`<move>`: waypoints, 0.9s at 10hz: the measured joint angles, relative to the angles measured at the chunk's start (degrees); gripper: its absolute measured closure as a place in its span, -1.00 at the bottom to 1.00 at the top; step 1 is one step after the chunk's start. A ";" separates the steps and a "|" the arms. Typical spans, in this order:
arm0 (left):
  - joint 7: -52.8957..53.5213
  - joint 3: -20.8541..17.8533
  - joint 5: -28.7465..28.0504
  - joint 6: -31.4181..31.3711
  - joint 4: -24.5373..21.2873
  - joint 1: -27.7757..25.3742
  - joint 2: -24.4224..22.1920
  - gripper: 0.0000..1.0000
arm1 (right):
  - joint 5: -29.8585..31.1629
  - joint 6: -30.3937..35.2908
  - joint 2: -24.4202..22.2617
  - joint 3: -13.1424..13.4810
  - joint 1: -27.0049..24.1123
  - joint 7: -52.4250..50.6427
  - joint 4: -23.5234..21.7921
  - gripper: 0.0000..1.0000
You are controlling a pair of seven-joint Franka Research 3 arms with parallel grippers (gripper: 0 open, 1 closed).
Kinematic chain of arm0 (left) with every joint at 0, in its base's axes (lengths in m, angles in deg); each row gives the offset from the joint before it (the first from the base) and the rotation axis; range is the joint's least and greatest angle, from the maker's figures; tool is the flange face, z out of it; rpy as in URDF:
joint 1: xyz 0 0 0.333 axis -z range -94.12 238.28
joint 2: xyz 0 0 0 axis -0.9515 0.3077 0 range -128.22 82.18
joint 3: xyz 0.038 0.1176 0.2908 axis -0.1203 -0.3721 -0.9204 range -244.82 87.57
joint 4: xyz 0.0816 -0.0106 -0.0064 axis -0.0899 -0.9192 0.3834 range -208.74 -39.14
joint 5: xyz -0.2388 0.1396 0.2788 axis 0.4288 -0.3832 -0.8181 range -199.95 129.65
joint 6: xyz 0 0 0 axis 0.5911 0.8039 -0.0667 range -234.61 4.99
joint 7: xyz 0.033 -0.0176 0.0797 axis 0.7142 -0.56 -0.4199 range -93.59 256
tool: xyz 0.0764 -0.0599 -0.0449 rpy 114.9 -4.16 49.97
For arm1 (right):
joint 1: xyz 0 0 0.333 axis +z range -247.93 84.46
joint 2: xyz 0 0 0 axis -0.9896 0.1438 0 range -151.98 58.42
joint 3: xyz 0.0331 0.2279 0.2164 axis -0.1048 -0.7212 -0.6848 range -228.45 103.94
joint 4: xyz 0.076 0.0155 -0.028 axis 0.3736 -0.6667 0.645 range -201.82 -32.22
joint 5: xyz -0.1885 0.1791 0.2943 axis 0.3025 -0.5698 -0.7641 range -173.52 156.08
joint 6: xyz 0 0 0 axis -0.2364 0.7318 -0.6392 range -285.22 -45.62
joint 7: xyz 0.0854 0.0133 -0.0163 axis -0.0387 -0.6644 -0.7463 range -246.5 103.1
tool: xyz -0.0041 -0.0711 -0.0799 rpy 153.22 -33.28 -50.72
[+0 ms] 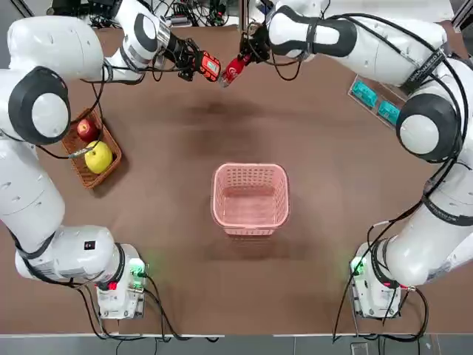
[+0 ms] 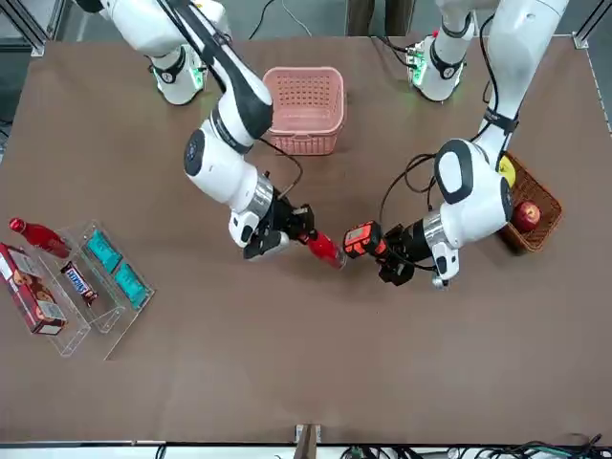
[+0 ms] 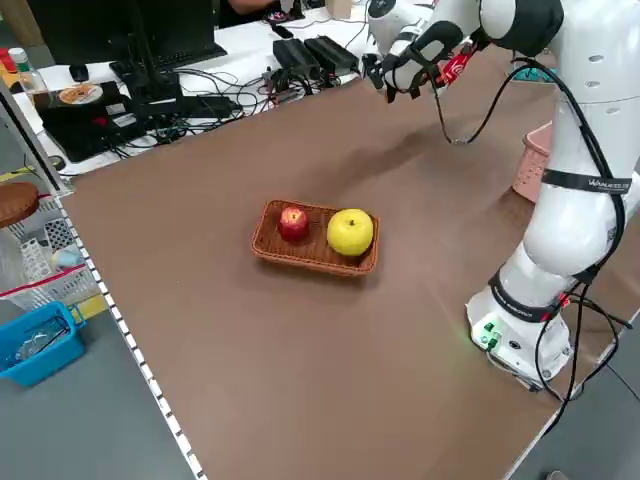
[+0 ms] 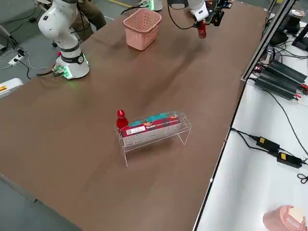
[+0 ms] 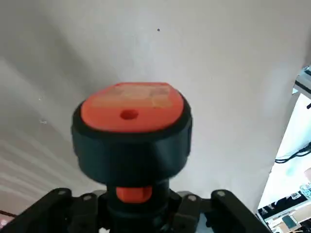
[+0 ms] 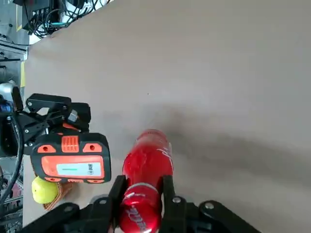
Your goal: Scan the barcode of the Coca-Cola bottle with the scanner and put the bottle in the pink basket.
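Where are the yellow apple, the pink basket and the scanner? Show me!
Yellow apple (image 3: 350, 232): left side view, middle of its skin.
Pink basket (image 1: 250, 168): top view, its far rim.
Scanner (image 5: 132, 155): left wrist view, its black head.

The basket sits mid-tabletop, between the arms' bases. The fruit basket, holding an apple and another fruit, lies ahead of it to the left; the rack, bearing packets, ahead to the right.

Top view looks straight down; front view faces back across, sharing the basket.
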 joint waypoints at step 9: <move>0.00 0.02 0.01 0.00 -0.02 0.00 0.00 0.82 | 0.00 3.98 -2.74 -0.11 -1.83 0.85 -0.77 0.30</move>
